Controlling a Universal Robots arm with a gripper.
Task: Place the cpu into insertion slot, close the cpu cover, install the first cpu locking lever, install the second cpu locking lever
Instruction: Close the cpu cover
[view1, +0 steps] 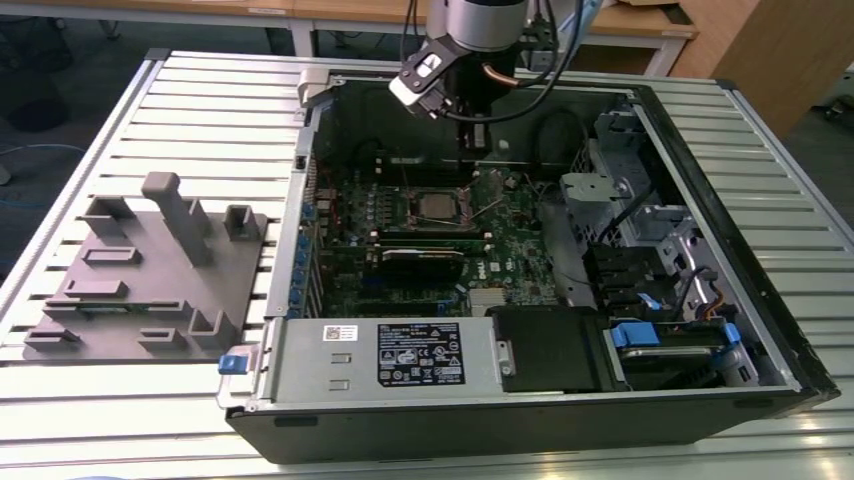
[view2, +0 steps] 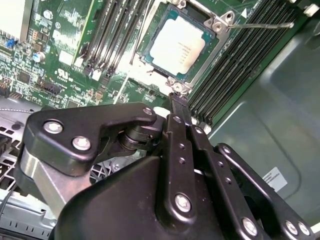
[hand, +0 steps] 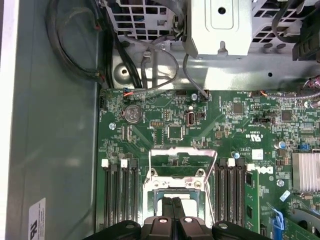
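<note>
- Closest up, lol, was my own gripper (view2: 176, 98). Its black links bulked across the second wrist view, and the jaws were pinched together with nothing I could see between them.
- Fingertips (view2: 180, 112) sat right at one corner of the insertion slot (view2: 196, 11), by a small silver tab (view2: 177, 86). Couldn't tell if they touched it.
- cpu (view2: 182, 47) was lying in that slot, pale metal top facing up.
- cpu cover (view2: 159, 67) stood open, off the chip.
- One thin locking lever (view2: 260, 24) stuck out sideways from the far corner of the slot, over the long black memory slots (view2: 235, 65).
- Green motherboard (view2: 60, 55) spread all round the socket.
- In the exterior view my arm (view1: 481, 20) came down from above into the open computer case (view1: 747, 200), which lay on its side on a slatted metal table (view1: 80, 120).
- A grey fixture block (view1: 147, 270) sat on that table at the exterior view's left, just beside the case.
</note>
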